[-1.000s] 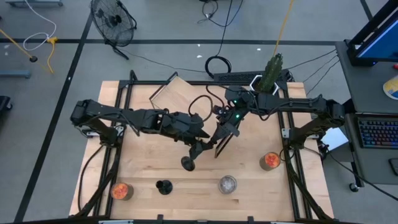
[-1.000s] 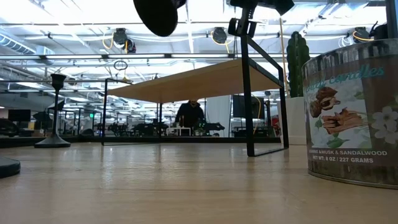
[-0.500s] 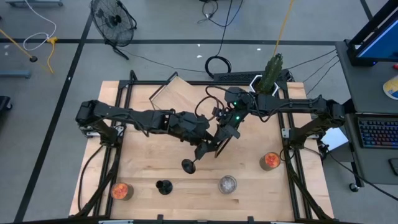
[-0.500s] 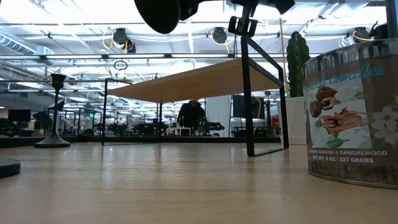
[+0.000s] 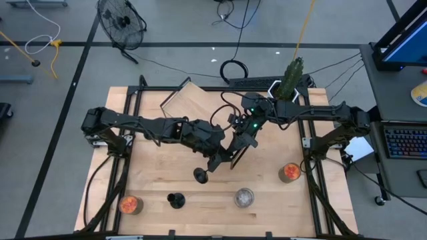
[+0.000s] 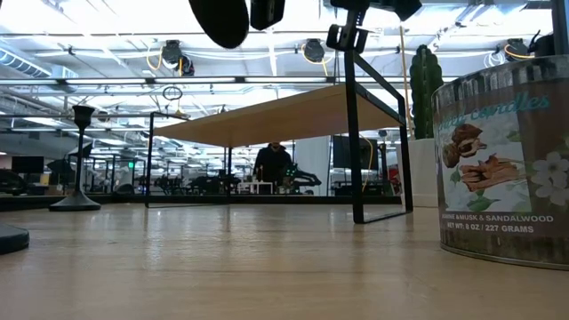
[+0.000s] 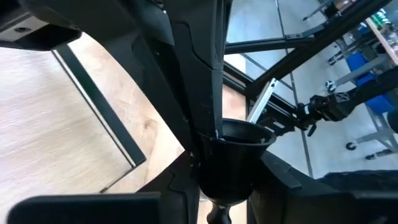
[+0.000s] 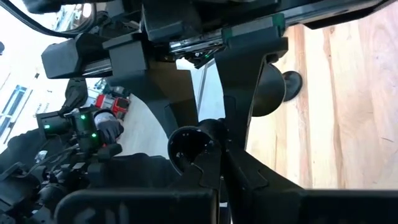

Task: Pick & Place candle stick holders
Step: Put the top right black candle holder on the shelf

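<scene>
Here the left hand (image 5: 213,162) is clamped on a black candle stick holder (image 5: 201,175), held tilted above the middle of the bench (image 5: 153,190). The right hand (image 5: 241,141) sits just beside it, closed on the same holder (image 5: 238,155). Along the front edge: an orange cup (image 5: 130,204), another black holder (image 5: 175,199), a silvery cup (image 5: 244,197); a second orange cup (image 5: 290,173) at right.

Lying on the wooden table (image 5: 160,183), nearest the silvery cup (image 5: 244,197): black holder (image 5: 175,200) and orange cup (image 5: 130,204) leftward, another orange cup (image 5: 289,173) rightward.
</scene>
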